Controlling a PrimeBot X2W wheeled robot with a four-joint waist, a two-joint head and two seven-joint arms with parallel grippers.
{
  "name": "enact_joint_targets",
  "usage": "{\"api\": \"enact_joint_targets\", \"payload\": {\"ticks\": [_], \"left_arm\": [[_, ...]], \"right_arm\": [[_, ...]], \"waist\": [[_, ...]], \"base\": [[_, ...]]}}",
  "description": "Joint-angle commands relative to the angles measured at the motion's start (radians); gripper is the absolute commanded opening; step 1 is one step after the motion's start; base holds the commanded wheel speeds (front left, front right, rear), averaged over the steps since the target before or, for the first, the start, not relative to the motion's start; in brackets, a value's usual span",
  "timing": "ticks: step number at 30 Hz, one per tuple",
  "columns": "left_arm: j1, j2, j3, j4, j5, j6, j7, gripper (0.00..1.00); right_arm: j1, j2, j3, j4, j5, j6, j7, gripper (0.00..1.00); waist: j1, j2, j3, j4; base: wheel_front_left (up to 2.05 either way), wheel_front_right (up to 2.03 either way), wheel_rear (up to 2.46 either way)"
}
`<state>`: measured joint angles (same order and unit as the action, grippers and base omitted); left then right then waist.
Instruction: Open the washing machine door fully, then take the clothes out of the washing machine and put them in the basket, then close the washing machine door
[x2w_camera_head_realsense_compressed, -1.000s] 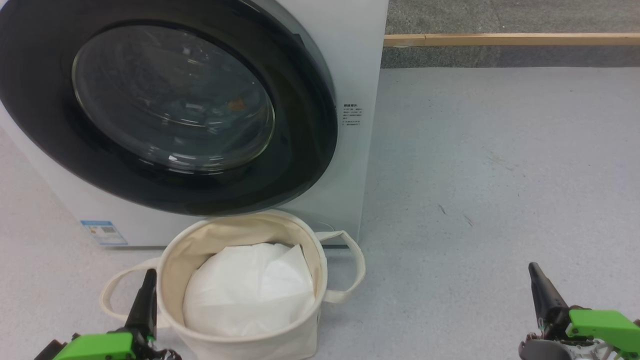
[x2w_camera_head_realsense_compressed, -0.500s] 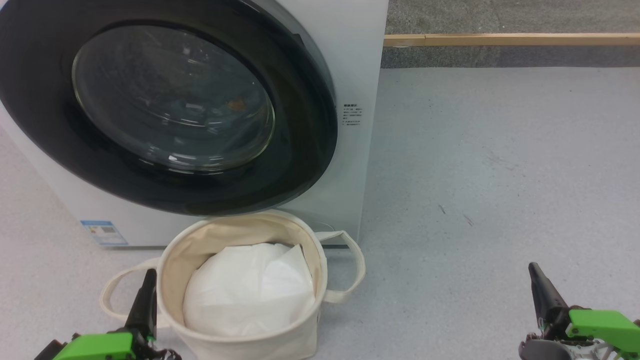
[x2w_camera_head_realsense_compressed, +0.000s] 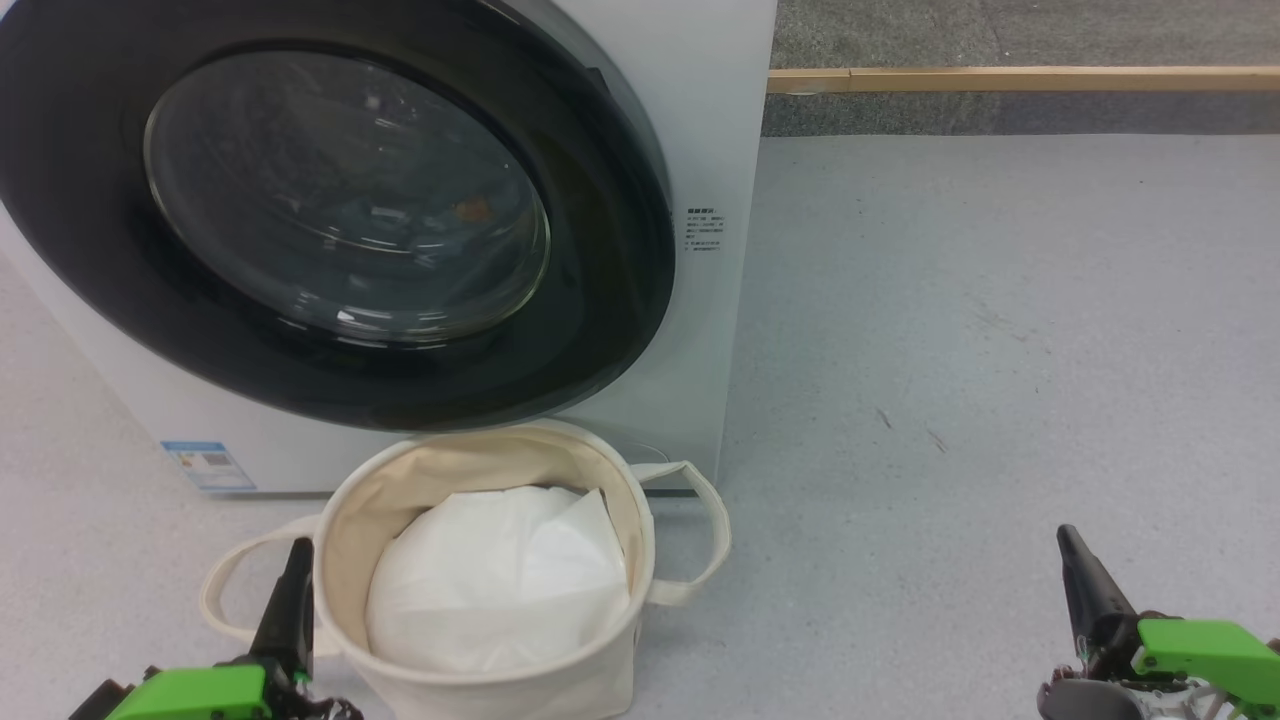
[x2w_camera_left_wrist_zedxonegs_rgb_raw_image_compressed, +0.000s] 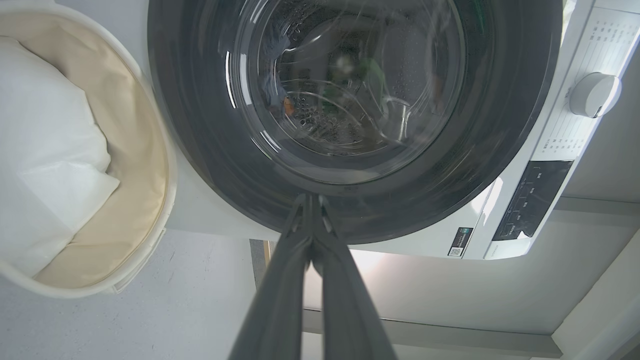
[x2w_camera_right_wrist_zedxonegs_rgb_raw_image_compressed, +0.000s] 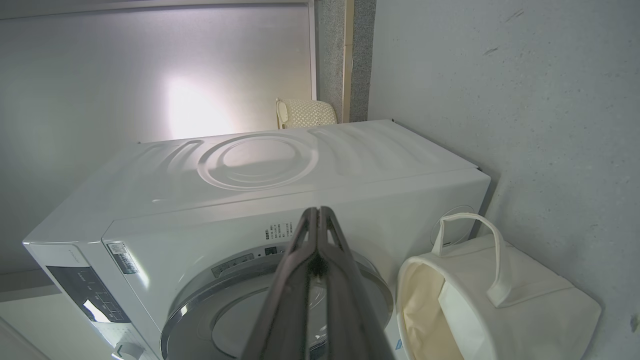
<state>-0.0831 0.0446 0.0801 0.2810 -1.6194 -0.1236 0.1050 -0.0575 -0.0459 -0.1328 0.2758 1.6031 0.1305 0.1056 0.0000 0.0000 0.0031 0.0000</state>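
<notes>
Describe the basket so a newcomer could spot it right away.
Find the white washing machine with its round black-rimmed door. On the grey floor before it stands the basket. It is the small round cream canvas tub with two looped handles, holding a white sheet.

Pale grey speckled floor carries the white washing machine at 10 o'clock and, just in front of it at 7 o'clock, the cream basket, standing upright. Small dark scuffs mark the floor at 4 o'clock; a wooden strip crosses at 1 o'clock
</notes>
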Motion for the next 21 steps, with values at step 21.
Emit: {"api": "enact_joint_targets", "payload": {"ticks": [21], "left_arm": [[-0.025, 0.006, 0.033, -0.036, 0.011, -0.007, 0.008, 0.00]], "right_arm": [[-0.050, -0.004, 0.019, -0.031, 0.006, 0.000, 0.007, 0.00]], "waist": [[0.0000, 0.0000, 0.000, 0.000]], "base": [[0.00, 0.00, 0.00]]}}
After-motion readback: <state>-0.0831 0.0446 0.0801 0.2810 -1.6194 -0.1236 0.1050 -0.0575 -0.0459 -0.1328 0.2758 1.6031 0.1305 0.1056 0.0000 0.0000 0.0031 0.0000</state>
